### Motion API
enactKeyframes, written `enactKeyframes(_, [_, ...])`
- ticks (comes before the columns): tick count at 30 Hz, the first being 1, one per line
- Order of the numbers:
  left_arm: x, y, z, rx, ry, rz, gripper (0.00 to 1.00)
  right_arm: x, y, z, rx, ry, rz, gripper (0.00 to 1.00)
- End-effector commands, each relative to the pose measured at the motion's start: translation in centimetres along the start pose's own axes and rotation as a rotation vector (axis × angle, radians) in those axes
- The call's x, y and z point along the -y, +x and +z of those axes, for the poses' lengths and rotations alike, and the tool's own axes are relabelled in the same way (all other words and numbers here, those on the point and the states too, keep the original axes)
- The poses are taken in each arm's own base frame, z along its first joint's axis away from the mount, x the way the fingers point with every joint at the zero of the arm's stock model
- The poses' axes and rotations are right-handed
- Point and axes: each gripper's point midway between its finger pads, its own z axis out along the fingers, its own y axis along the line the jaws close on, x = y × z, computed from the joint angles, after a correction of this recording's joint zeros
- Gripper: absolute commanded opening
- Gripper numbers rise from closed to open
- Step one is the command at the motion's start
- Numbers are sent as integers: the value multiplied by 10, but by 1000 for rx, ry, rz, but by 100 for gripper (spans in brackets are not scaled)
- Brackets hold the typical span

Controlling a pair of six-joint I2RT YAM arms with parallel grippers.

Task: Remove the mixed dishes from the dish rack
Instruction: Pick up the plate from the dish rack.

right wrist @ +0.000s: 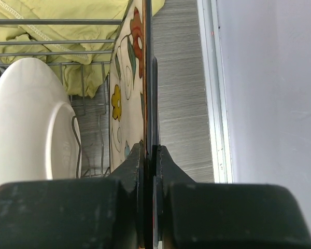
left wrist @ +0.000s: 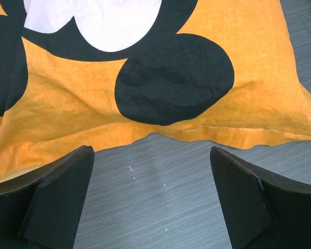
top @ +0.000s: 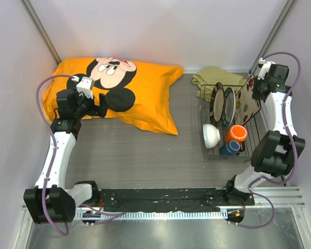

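The right hand (right wrist: 150, 155) pinches the rim of the square cream floral plate (right wrist: 125, 78), which stands upright at the dish rack's (right wrist: 52, 22) 3 o'clock wall, likely for lifting out. The left hand (left wrist: 151, 192) gapes wide and empty near the Mickey Mouse pillow (left wrist: 259, 88).

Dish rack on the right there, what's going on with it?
The right hand is shut on the square floral plate, upright at the right side of the dish rack. A brown plate, patterned plate, white bowl, orange mug and blue cup sit in the rack. The left hand hovers open near the orange pillow.
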Motion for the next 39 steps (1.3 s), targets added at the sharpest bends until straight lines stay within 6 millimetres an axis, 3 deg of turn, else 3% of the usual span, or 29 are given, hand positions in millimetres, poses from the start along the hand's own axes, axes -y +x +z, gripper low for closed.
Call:
enactKeyframes(1, [-1,-19,-4,60,-8,25,100,0,-49,-31,120,-17,26,1])
enactKeyframes(22, [-5,-24,-5,74,-28,36,100,24,-112,-76,263,73,-2,1])
enactKeyframes(28, [-6,-24,-4,74,-28,29,100,29,-120,-89,269,93,-25,1])
enactKeyframes(35, [-5,-28,-5,84,-31,24,100,34,-130,-116,293,123,-57,1])
enactKeyframes(39, [1,-35,-7,100,0,2,100,35,-146,-148,346,130,-61,1])
